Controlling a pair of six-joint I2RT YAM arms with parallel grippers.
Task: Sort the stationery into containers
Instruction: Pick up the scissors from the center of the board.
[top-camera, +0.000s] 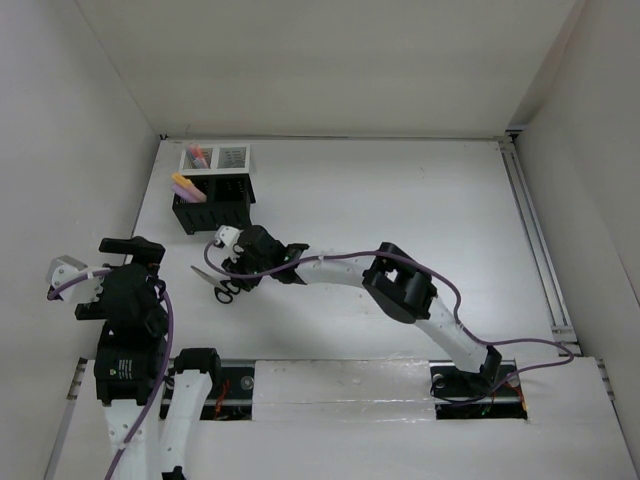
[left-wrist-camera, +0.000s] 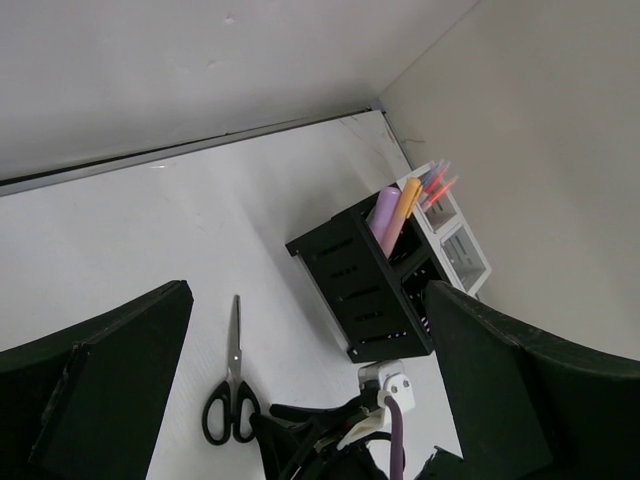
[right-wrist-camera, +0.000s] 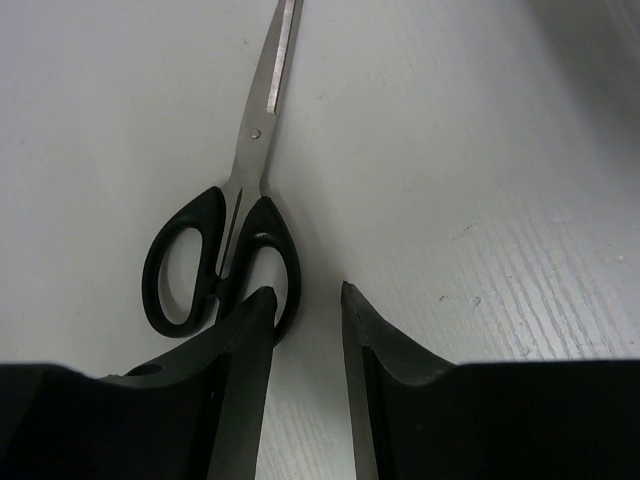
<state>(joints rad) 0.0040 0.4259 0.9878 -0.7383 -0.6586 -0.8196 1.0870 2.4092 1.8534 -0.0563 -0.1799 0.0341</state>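
Note:
Black-handled scissors (top-camera: 218, 284) lie flat and closed on the white table, also seen in the left wrist view (left-wrist-camera: 232, 390) and the right wrist view (right-wrist-camera: 225, 240). My right gripper (top-camera: 233, 283) (right-wrist-camera: 305, 292) is low over their handles. Its jaws are slightly apart and empty, and its left fingertip (right-wrist-camera: 255, 305) overlaps the right handle loop. The black organiser (top-camera: 213, 203) (left-wrist-camera: 370, 285) holds a purple marker (left-wrist-camera: 383, 212) and an orange-yellow marker (left-wrist-camera: 404, 205). The white organiser (top-camera: 218, 157) (left-wrist-camera: 455, 245) behind it holds thin pens (left-wrist-camera: 437, 185). My left gripper (top-camera: 140, 275) (left-wrist-camera: 310, 335) is wide open and empty, raised at the left.
White walls enclose the table at the left, back and right. A metal rail (top-camera: 535, 240) runs along the right edge. The right arm (top-camera: 400, 285) stretches across the middle of the table with its purple cable.

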